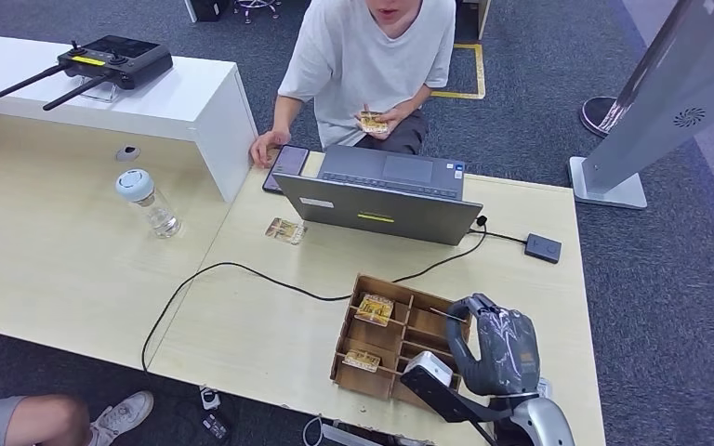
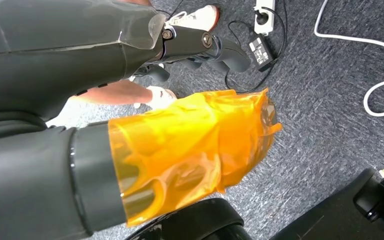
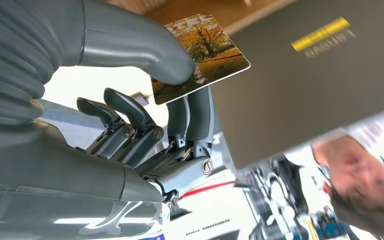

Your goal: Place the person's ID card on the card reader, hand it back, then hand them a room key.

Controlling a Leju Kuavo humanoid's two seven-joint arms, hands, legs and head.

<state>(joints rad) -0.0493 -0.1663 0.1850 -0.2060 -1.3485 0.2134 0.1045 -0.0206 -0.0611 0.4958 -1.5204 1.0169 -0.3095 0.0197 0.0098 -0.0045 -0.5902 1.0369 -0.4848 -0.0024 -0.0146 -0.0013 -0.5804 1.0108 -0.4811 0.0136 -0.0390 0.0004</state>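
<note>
1. Right robot hand pinching a room key card between thumb and fingers, raised above the wooden tray at the near edge of the desk, facing the laptop.
2. Left robot hand hanging over the carpet beside an orange film; cannot tell whether apart or together.
3. Likely light, thin, stiff, glossy; prone to slipping out of a pinch, so a firm flat press suits.
4. Held near 1 corner, leaving most of the card free for the person to take.
5. More cards in the tray; 1 card flat on the desk, another in the person's hand.
6. Black card reader lying on the desk right of the laptop.
</note>
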